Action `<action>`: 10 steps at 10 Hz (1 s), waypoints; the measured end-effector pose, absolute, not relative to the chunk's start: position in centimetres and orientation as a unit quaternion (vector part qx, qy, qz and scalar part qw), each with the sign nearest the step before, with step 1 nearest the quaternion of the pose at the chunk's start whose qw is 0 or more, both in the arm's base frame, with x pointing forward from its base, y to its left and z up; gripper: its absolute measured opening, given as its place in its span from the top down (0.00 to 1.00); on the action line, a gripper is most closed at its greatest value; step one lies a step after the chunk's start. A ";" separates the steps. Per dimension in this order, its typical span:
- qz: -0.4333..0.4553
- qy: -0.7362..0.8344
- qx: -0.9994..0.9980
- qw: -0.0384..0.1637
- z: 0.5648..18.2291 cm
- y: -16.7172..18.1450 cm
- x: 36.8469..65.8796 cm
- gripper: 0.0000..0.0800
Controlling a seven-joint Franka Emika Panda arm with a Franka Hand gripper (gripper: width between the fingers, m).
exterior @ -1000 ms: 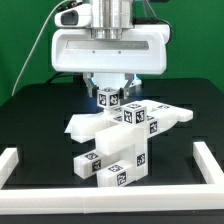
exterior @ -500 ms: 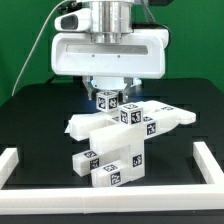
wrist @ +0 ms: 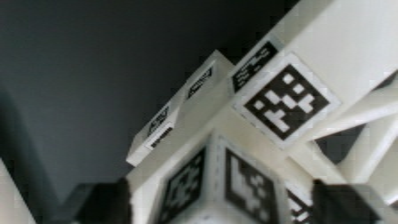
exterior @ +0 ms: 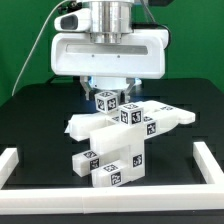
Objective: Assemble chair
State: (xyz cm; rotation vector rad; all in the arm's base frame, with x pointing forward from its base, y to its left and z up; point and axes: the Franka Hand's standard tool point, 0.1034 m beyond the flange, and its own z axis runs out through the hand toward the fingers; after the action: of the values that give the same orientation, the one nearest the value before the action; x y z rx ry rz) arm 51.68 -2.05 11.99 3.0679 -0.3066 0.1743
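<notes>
The chair (exterior: 117,150) is a cluster of matte white tagged parts in the middle of the black table: a flat slab (exterior: 88,125), long bars crossing it, and blocks stacked in front. My gripper (exterior: 108,96) hangs straight above it, shut on the top end of a white tagged bar (exterior: 108,100) that stands up out of the cluster. In the wrist view, my gripper (wrist: 222,205) has a dark finger on each side of that bar (wrist: 222,185), touching it. Another tagged part (wrist: 294,95) of the chair runs on beyond it.
A white rail (exterior: 18,162) edges the black table on the exterior view's left, with its other side on the right (exterior: 207,160) and its front run along the bottom. The arm's large white wrist body (exterior: 108,50) hangs over the back of the chair. Green backdrop behind.
</notes>
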 end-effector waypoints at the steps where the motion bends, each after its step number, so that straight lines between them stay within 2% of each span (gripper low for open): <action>1: 0.056 -0.099 0.993 0.027 12.0 -2.0 51.7 0.22; 4: 0.056 -0.099 0.993 0.027 12.0 -2.0 51.7 0.19; 10: 0.056 -0.099 0.993 0.027 12.0 -2.0 51.7 0.19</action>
State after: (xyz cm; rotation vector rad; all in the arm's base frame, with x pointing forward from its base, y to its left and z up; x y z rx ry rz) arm 51.67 -2.04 11.98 3.0679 -0.3065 0.1738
